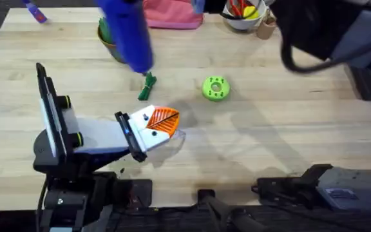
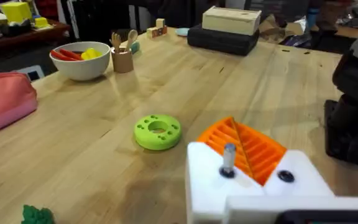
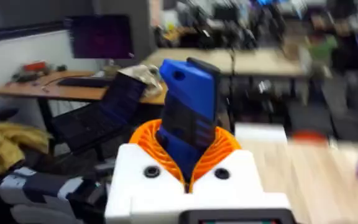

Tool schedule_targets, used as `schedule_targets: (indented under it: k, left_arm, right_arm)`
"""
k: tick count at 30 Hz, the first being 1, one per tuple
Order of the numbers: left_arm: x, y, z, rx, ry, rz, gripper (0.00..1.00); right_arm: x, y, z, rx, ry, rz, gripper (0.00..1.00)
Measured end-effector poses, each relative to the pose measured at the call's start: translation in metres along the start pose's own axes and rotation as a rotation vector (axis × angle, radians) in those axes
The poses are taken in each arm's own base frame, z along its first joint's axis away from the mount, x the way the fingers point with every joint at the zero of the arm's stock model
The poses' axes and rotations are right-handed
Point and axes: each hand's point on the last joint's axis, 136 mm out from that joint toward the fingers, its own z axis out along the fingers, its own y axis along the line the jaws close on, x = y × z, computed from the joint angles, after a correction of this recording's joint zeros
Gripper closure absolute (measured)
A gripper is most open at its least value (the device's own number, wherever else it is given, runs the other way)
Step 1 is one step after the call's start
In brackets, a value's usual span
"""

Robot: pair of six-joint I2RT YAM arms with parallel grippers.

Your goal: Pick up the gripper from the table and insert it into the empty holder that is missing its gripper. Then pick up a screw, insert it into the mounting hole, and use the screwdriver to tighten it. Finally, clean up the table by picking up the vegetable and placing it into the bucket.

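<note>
My left gripper rests low over the table's middle, jaws shut. In the left wrist view the orange ribbed gripper sits in its white holder. A small silver screw stands upright in one mounting hole. My right gripper is raised high and shut on the blue screwdriver. Overhead, the screwdriver looms large and blurred over the back left. Its lower end hangs just above the dark-green vegetable, which lies on the table. The olive bucket stands half hidden behind the screwdriver.
A green round disc with holes lies right of the vegetable. At the back stand a pink pouch, a white bowl and a brown cup. A purple-blue stick lies at the back left.
</note>
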Motion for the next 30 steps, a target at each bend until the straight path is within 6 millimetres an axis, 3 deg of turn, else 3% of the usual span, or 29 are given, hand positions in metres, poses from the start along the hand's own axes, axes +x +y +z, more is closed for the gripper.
schedule_targets:
  k: [5, 8, 12, 17, 21, 25, 30]
  left_arm:
    - [0.000, 0.000, 0.000, 0.000, 0.000, 0.000, 0.995]
    - [0.000, 0.000, 0.000, 0.000, 0.000, 0.000, 0.995]
    - [0.000, 0.000, 0.000, 0.000, 0.000, 0.000, 0.995]
    - [0.000, 0.000, 0.000, 0.000, 0.000, 0.000, 0.995]
    - [0.000, 0.000, 0.000, 0.000, 0.000, 0.000, 0.995]
    - [0.000, 0.000, 0.000, 0.000, 0.000, 0.000, 0.995]
    - [0.000, 0.000, 0.000, 0.000, 0.000, 0.000, 0.995]
  right_arm:
    - [0.052, -0.056, -0.041, 0.251, 0.151, 0.228, 0.980]
    - [0.084, -0.084, -0.083, 0.447, 0.276, 0.331, 0.980]
    - [0.105, -0.102, -0.145, 0.680, 0.458, 0.373, 0.980]
    - [0.123, -0.105, -0.216, 0.882, 0.726, 0.298, 0.980]
    - [0.148, -0.094, -0.265, 0.959, 0.990, 0.252, 0.980]
    - [0.166, -0.078, -0.302, 0.937, 1.246, 0.194, 0.980]
    - [0.197, -0.074, -0.338, 0.812, 1.478, 0.162, 0.980]
